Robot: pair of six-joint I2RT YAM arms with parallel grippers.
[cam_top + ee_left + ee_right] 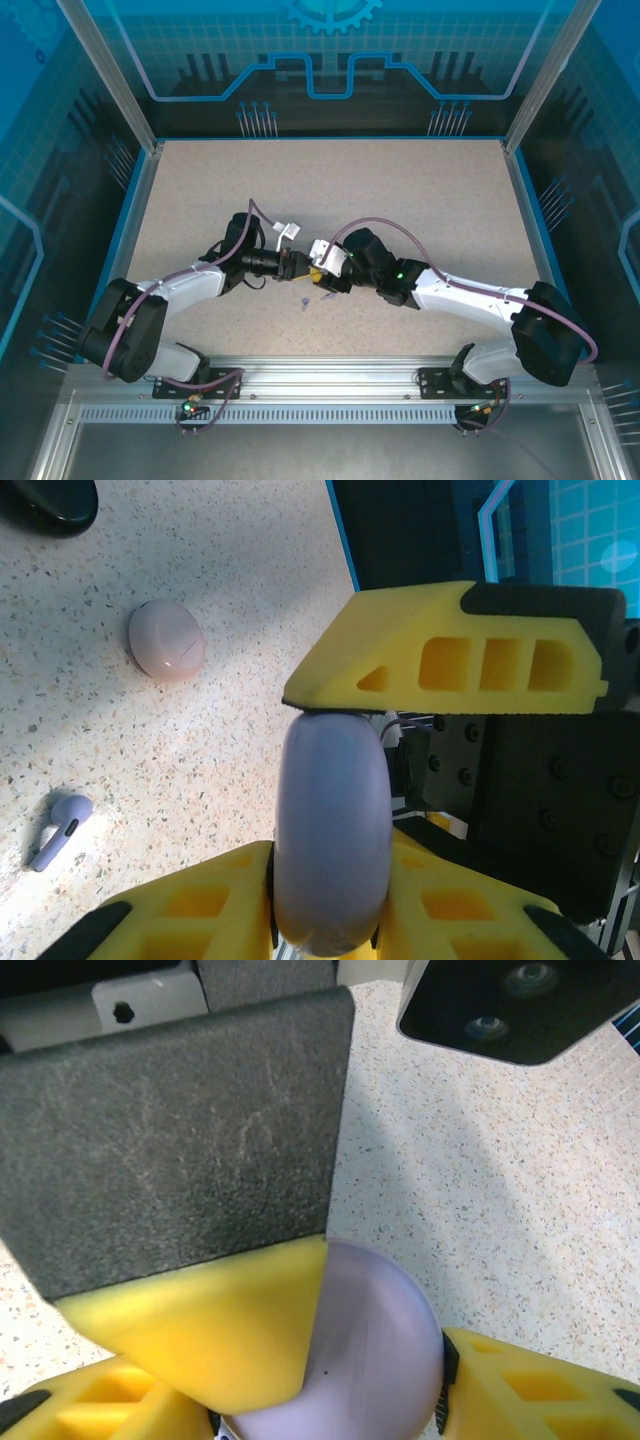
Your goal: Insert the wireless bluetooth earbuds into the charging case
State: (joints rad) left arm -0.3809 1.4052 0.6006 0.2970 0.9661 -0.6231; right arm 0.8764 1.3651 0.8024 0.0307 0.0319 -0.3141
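Holding lavender case [332, 800] by faces in L gripper [330, 905], jaws clamped; straddling rim w/ R gripper [330, 1400], jaws' grip unclear. Need lavender earbud [58, 830], flat on table [230, 680] nearby.

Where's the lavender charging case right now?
The lavender charging case is clamped on edge in the left end effector, mid-table; in the left wrist view a pale pink case lies to its upper left.
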